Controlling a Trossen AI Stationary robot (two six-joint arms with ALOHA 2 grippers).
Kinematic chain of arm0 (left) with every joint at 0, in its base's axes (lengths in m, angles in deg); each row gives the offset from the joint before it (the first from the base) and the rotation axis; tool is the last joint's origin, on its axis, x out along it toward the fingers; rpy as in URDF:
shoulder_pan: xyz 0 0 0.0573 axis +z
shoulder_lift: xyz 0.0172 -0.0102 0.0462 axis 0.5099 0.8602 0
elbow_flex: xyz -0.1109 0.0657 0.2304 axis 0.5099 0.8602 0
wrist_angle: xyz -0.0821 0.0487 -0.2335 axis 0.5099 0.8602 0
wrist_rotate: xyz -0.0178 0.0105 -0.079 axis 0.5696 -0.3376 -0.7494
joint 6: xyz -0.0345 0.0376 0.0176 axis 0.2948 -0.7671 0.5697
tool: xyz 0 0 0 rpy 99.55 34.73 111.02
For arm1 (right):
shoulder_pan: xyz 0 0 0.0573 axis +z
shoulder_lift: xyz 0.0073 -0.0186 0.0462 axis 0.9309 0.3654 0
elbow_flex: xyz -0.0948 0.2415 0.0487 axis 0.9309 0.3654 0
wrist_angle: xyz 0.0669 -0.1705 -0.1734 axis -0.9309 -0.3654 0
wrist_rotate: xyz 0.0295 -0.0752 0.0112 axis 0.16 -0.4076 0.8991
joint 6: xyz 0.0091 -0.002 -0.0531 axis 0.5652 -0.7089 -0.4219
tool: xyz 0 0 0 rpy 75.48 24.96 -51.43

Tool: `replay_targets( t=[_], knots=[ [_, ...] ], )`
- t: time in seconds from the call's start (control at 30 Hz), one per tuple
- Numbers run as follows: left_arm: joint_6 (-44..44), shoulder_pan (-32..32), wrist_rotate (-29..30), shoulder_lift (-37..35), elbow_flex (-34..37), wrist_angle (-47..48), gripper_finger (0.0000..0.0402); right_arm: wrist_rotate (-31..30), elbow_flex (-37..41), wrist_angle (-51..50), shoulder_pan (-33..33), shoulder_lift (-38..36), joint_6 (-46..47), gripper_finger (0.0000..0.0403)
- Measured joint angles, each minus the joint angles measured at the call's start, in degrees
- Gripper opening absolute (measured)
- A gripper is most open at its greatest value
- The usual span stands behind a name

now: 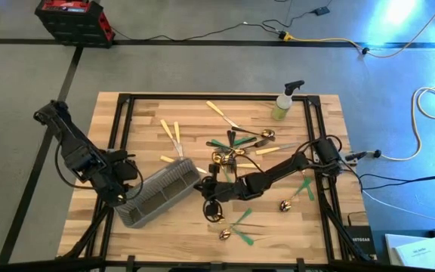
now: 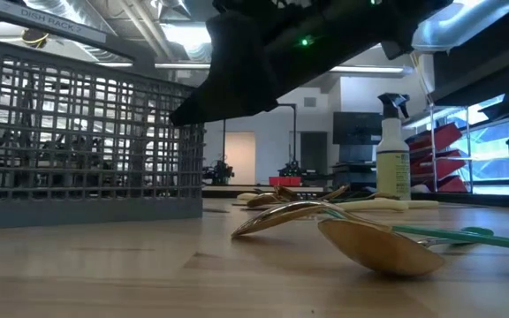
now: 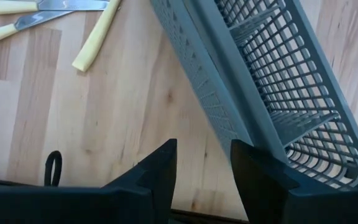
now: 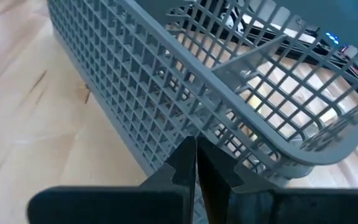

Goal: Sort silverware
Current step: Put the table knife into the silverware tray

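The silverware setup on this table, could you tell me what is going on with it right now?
The left gripper hovers part open above one end of the grey caddy, near the table's front-left. The right gripper, shut and with nothing visible in it, sits by the caddy's other end. Most of the silverware lies scattered on the wooden table, so sorting looks barely begun. A spray bottle stands at the back.
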Motion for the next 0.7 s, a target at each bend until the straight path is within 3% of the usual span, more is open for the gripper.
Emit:
replay_targets(
  t=[0.7],
  knots=[
    [-2.5, 0.0, 0.0, 3.5, 0.0, -0.7, 0.0136, 1.5, 0.0, 1.0, -2.1, 0.0, -1.7, 0.0]
  ],
)
